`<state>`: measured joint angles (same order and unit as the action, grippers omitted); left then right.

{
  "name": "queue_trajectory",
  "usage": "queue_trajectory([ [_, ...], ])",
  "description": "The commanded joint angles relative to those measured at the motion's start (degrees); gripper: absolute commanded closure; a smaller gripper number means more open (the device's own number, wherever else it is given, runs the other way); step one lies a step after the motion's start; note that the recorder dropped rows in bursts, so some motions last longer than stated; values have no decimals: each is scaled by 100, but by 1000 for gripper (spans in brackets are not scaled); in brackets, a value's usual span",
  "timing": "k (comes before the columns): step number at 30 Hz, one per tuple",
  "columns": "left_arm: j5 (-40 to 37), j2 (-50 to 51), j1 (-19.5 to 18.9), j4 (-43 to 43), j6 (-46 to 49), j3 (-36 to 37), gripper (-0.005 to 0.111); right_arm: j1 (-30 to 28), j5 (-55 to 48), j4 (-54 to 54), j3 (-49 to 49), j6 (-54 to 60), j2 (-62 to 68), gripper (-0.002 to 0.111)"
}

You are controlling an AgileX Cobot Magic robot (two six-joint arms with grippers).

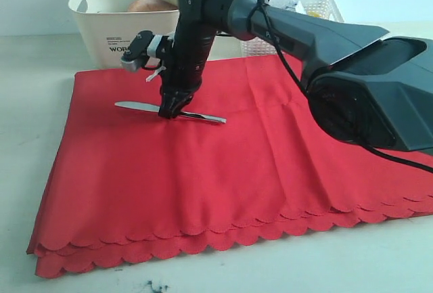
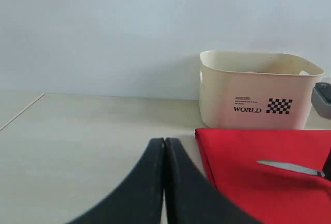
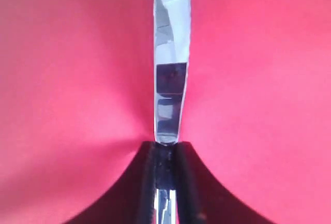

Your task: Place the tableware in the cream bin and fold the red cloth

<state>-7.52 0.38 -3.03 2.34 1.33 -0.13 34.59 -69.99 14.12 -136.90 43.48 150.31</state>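
Observation:
A silver knife (image 1: 139,106) is held just above the red cloth (image 1: 223,185), which is spread over the table in front of the cream bin (image 1: 111,26). My right gripper (image 1: 172,111) points straight down at the knife's middle with its fingers closed on the blade. The right wrist view shows the knife (image 3: 170,63) pinched between the black fingers, my right gripper (image 3: 167,149) just above the red cloth (image 3: 67,79). The brown plate (image 1: 150,5) sits inside the bin. My left gripper (image 2: 164,142) is shut and empty over bare table, left of the red cloth (image 2: 258,182), knife (image 2: 289,167) and cream bin (image 2: 256,89).
A white lattice basket (image 1: 312,5) stands behind the right arm, next to the cream bin. The cloth's scalloped edge (image 1: 203,239) runs along the near side. The right arm's big dark housing (image 1: 365,83) fills the right of the exterior view.

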Motion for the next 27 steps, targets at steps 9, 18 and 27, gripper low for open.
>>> queue_trajectory([
  [9,18,-38,29,-2,-7,13,104,0,3,1322,-6,-160,-690,108],
  [18,18,-38,29,-2,-7,13,104,0,2656,3678,-6,272,-653,108],
  [27,18,-38,29,-2,-7,13,104,0,5601,5092,-6,285,-475,108],
])
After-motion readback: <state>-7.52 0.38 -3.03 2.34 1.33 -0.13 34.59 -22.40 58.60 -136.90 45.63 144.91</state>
